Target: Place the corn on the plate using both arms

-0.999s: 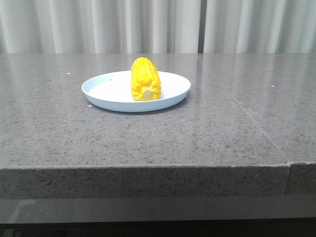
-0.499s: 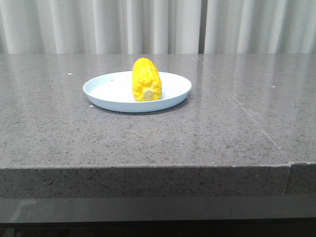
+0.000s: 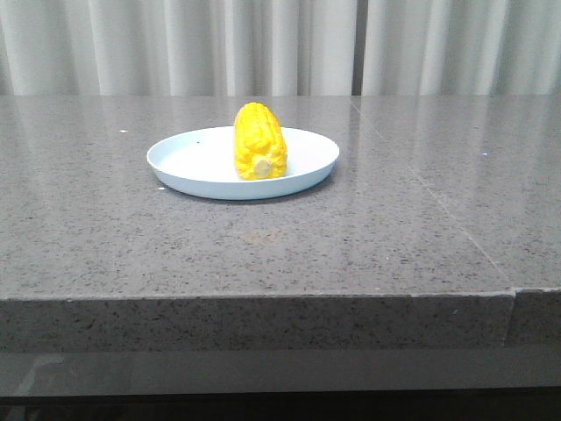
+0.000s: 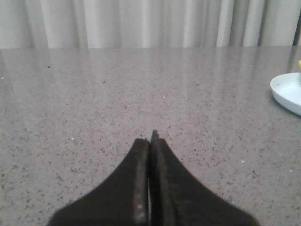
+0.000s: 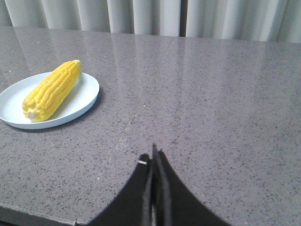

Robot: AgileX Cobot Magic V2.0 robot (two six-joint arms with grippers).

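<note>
The grey speckled stone-like surface (image 3: 263,246) looks polished and faintly glossy, the round pale blue-white plate (image 3: 188,162) smooth and plastic-looking, the bright-yellow corn cob (image 3: 259,140) bumpy and plastic-looking, and the black fingers (image 4: 162,188) of the left tool dull and matt

The corn (image 3: 259,141) is a bright-yellow cob with neat rows of kernels and a pale stub at its near end. It lies on its side inside the plate (image 3: 193,158), its pale end toward the front camera and its tapered tip pointing away, so the front view shows it foreshortened. In the right wrist view the corn (image 5: 50,89) shows its full length, stretched across the plate (image 5: 84,96) and taking up much of its width. The plate is round, shallow and very pale blue-white, with a low raised rim, and rests flat on the grey speckled tabletop (image 3: 368,237).
</note>
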